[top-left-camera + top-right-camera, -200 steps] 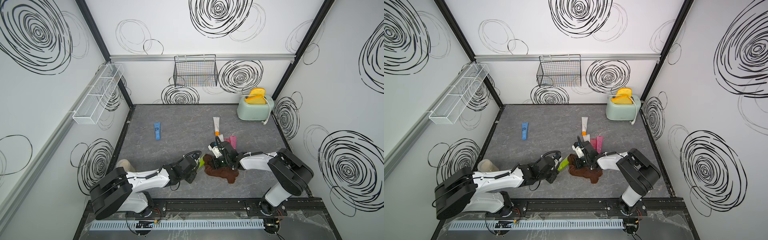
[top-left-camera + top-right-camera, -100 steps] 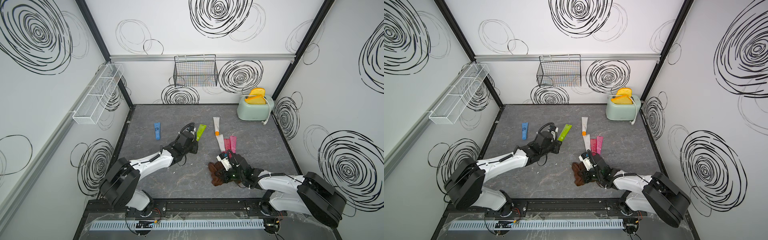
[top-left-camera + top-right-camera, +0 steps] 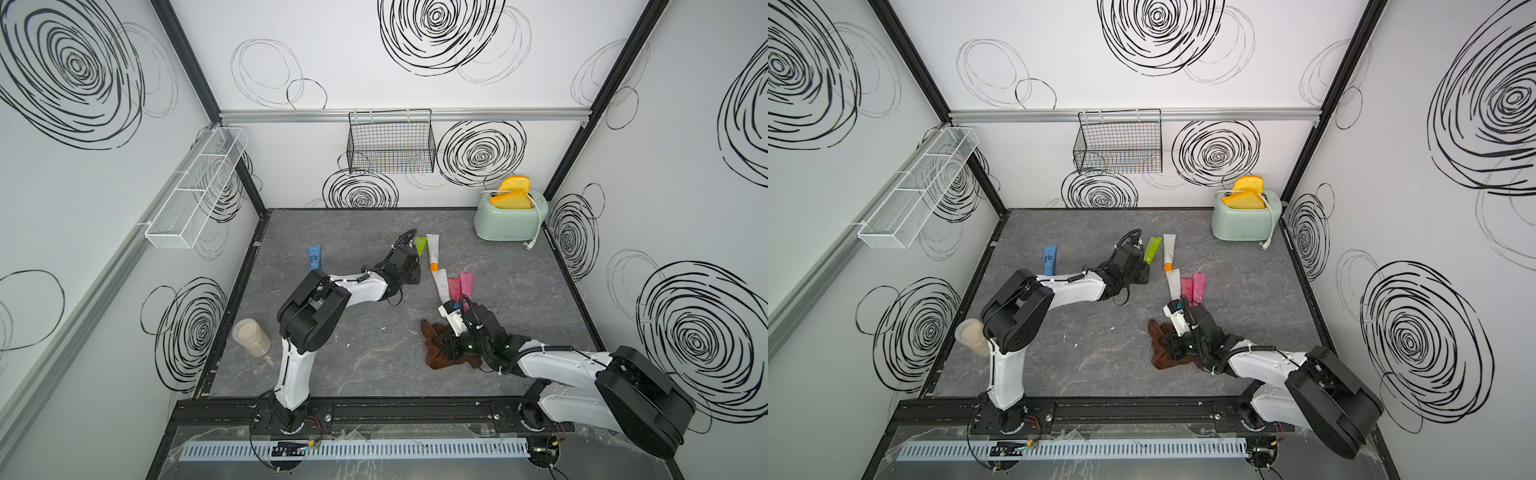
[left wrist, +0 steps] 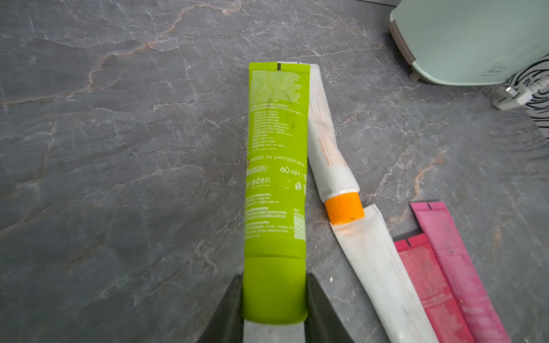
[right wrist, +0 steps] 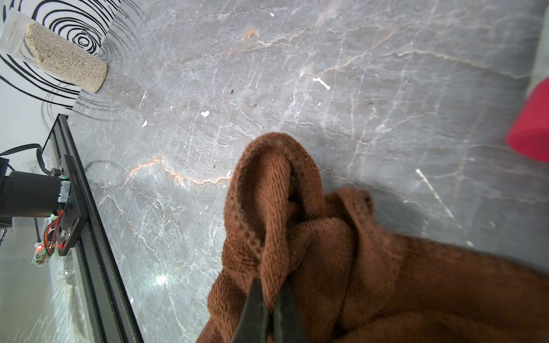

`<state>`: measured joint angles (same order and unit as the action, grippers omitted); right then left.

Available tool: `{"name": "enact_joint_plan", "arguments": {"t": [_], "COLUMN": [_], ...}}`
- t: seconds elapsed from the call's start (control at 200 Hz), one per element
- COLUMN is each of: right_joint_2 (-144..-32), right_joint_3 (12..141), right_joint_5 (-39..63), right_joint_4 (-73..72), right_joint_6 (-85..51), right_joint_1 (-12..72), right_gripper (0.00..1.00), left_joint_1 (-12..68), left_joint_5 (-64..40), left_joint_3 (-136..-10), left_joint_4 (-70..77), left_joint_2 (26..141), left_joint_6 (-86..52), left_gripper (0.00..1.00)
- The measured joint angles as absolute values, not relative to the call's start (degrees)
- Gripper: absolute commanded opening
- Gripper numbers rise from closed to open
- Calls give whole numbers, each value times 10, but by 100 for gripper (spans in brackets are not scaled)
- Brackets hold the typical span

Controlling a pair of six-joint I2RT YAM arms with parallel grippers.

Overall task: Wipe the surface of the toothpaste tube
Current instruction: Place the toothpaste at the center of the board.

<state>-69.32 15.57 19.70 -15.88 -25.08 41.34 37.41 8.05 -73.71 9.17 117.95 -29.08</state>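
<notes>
Left tool [image 4: 274, 280]: jaws partly apart, clamped on cap end of green toothpaste tube [image 4: 276, 154]. Tube lay near far edge of tabletop [image 3: 374, 374], about middle. Long axis ran from tool straight toward far edge, crimped end away. White orange-capped tube [image 4: 326, 142] lay just beside it.

Right tool [image 5: 269, 294]: jaws fully closed, pinching fold of brown cloth [image 5: 326, 252], toward near edge, right of middle.

Tube lay well apart from cloth, far-left of it; left arm nearer. Likely next: set tube down beside white one and let go.

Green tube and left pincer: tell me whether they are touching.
Touching. The left wrist view shows the left pincer closed on the green tube, one finger flat against each side of its cap, with no gap.
</notes>
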Motion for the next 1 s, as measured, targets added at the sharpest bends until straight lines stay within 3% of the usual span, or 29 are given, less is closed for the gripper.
{"name": "enact_joint_plan", "arguments": {"t": [0.495, 0.84, 0.995], "right_joint_2": [-693, -694, -695], "right_joint_3": [156, 156, 156], "right_joint_5": [206, 207, 209], "right_joint_4": [-159, -159, -159], "right_joint_6": [-251, -251, -251], "right_joint_1": [407, 406, 406], "right_gripper": [0, 0, 0], "left_joint_1": [368, 369, 369], "left_joint_5": [89, 34, 8], "left_joint_3": [-816, -842, -842], "left_joint_4": [61, 69, 90], "left_joint_2": [1258, 1281, 1281], "left_joint_6": [-323, -338, -338], "left_gripper": [3, 56, 65]}}
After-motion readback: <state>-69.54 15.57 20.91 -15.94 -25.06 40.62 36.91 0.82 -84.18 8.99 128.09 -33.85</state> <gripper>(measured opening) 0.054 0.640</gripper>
